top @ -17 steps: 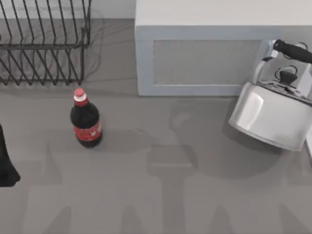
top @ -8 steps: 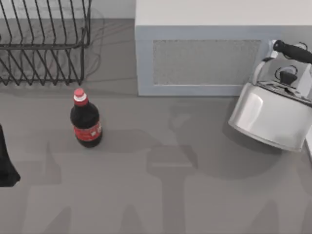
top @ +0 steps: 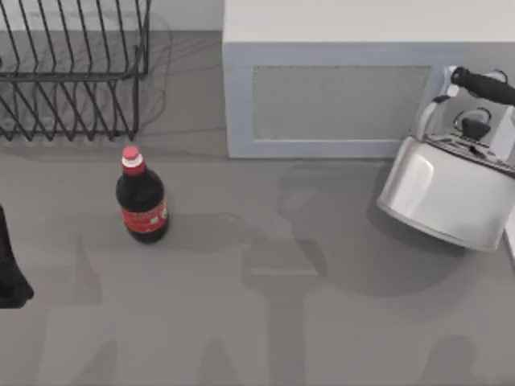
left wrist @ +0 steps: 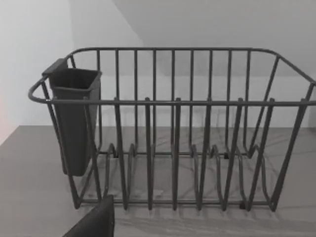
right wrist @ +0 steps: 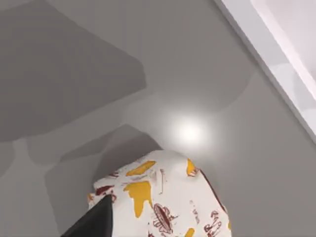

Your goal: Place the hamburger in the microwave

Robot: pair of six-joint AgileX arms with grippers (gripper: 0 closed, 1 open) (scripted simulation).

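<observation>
The hamburger, wrapped in white paper printed with yellow and red, lies close under my right gripper in the right wrist view, casting a shadow on the grey table. Whether the gripper holds it I cannot tell. The microwave, a big white box with a pale blue-grey door and speckled window, stands at the back centre of the top view with its door closed. My left arm is parked at the table's left edge. Its gripper faces the black wire rack.
A dark cola bottle with a red cap stands left of centre. A steel kettle with a black handle sits right of the microwave. The wire rack fills the back left corner. A white edge runs near the hamburger.
The arm shadows on the table have shifted a little. The bottle, kettle, rack and microwave have stayed where they were.
</observation>
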